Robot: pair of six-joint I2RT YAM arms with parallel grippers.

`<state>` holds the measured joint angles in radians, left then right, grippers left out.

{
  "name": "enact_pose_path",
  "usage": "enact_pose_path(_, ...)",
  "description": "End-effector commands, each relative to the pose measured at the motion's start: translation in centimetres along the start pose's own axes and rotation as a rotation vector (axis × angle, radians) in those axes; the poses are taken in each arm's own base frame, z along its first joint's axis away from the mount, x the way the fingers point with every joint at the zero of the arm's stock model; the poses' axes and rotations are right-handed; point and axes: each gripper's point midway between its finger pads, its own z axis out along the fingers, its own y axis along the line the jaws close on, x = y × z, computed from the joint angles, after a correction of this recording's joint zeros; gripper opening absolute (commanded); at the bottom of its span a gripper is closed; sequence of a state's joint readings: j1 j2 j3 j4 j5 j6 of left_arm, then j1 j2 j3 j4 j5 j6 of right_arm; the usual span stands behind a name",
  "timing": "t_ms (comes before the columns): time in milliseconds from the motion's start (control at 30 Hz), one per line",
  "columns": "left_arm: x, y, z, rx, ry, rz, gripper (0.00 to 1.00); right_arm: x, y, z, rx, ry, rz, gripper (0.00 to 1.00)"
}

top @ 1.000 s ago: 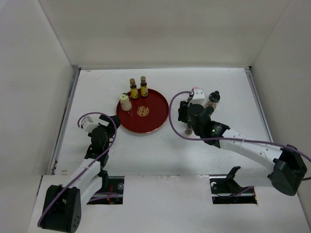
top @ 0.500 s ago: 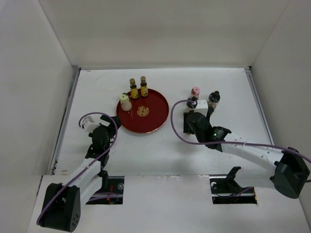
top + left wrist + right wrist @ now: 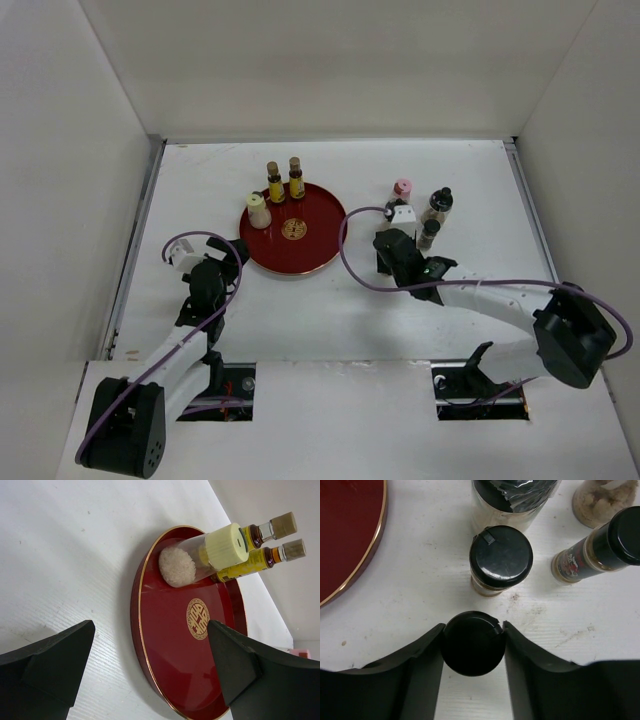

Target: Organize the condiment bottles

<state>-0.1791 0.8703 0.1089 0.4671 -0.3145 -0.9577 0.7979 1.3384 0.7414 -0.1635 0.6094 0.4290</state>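
Right wrist view has the right gripper (image 3: 473,639) with its two black fingers pressed against either side of a round black-capped shaker bottle (image 3: 471,650). The bottle stands on the white table (image 3: 410,595), and from above only its cap shows. Just beyond it, apart from the fingers, stands a glass shaker with a black flip cap and pale contents (image 3: 501,557). To the right of that is a red-labelled shaker with a black cap (image 3: 592,547), and farther off a jar of beige grains (image 3: 602,500), cut off by the frame edge. In the top view a pink-capped bottle (image 3: 403,187) stands at the far side of this cluster, which lies right of the round red tray with a gold rim (image 3: 320,235). On the tray's far left part, close together, stand a cream-capped bottle of white grains (image 3: 200,555) and two slim yellow-amber bottles with tan caps (image 3: 245,566). The left gripper (image 3: 150,630) hangs by the tray's near left edge, fingers spread wide and holding nothing.
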Motion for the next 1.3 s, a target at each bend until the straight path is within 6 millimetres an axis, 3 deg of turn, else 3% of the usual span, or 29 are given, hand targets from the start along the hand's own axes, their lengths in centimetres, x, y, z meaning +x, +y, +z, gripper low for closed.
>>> enact_pose_path(0, -1.6, -2.2, 0.2, 0.056, -0.05, -0.014, 1.0, -2.6, 0.3, 0.2, 0.003, -0.078, 0.043, 0.45)
enact_pose_path(133, -1.5, -2.1, 0.2, 0.056, -0.042, -0.018, 1.0, -4.2, -0.6, -1.2, 0.011, -0.137, 0.063, 0.39)
enact_pose_path(233, -1.5, -2.1, 0.2, 0.052, -0.049, -0.012, 1.0, -6.5, -0.2, -3.5, -0.022, -0.202, 0.085, 0.37)
enact_pose_path(333, -1.3, -2.2, 0.3, 0.052, -0.038, -0.014, 1.0, -9.4, 1.3, -5.5, -0.095, -0.252, 0.1, 0.37)
enact_pose_path(467, -1.2, -2.4, 0.4, 0.055, -0.041, -0.007, 1.0, -13.0, 5.2, -5.2, -0.202, -0.312, 0.118, 0.37)
enact_pose_path(633, -1.3, -2.7, 0.0, 0.074, -0.043, -0.01, 1.0, -17.7, 10.4, -0.5, -0.273, -0.377, 0.126, 0.34)
enact_pose_path(800, -1.0, -2.8, -0.1, 0.083, -0.027, -0.006, 1.0, -19.9, 14.5, 5.4, -0.28, -0.365, 0.071, 0.35)
enact_pose_path(1033, -1.2, -2.8, -0.3, 0.09, -0.035, -0.006, 1.0, -20.5, 15.6, 12.1, -0.238, -0.322, 0.031, 0.35)
enact_pose_path(1267, -0.8, -2.6, 0.0, 0.075, -0.021, 0.0, 1.0, -19.4, 16.1, 15.1, -0.255, -0.272, 0.019, 0.37)
